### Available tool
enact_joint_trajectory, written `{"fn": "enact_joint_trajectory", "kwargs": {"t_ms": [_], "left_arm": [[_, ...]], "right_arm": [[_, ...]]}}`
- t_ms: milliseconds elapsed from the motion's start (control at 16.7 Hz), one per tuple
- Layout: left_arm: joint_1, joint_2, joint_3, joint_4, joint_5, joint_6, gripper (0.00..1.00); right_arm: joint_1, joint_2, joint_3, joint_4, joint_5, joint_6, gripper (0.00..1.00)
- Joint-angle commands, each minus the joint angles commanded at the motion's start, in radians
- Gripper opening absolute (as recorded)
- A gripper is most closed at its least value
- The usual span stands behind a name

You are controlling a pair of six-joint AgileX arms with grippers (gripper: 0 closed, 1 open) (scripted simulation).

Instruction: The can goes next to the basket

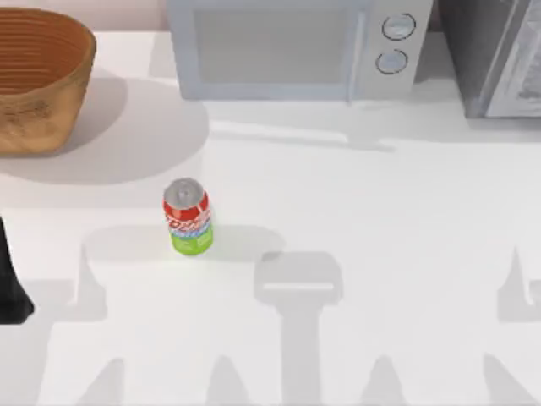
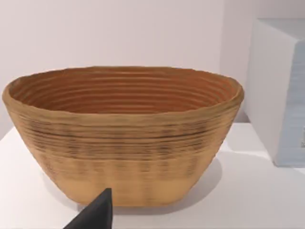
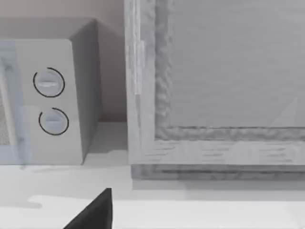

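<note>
The can [image 1: 188,217] stands upright on the white table, left of centre, with a silver top, a red band with white lettering and a green base. The orange-brown wicker basket [image 1: 38,80] sits at the far left corner, well apart from the can; the left wrist view faces its ribbed inside and flared rim [image 2: 124,95]. A dark part of my left arm [image 1: 10,292] shows at the table's left edge, in front of the basket and to the left of the can. A dark tip of my left gripper [image 2: 97,214] is low in its wrist view. My right gripper [image 3: 95,212] faces the back right appliances.
A pale microwave [image 1: 296,46] with two round dials stands along the back edge, also seen in the right wrist view [image 3: 50,95]. A grey appliance [image 1: 499,55] fills the far right corner. Open white tabletop lies between the can and the basket.
</note>
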Motion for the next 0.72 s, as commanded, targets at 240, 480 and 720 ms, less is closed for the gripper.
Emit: {"fn": "enact_joint_trajectory", "kwargs": {"t_ms": [240,480,720], "left_arm": [[-0.008,0.029,0.023,-0.028,-0.004,0.012,1.00],[-0.052,0.211,0.185,-0.172,-0.016,0.066,1.00],[-0.112,0.539,0.483,-0.350,-0.028,0.123,1.00]], "right_arm": [[0.000,0.000,0.000,0.000,0.000,0.000,1.00],[0.000,0.000,0.000,0.000,0.000,0.000,1.00],[0.000,0.000,0.000,0.000,0.000,0.000,1.00]]}}
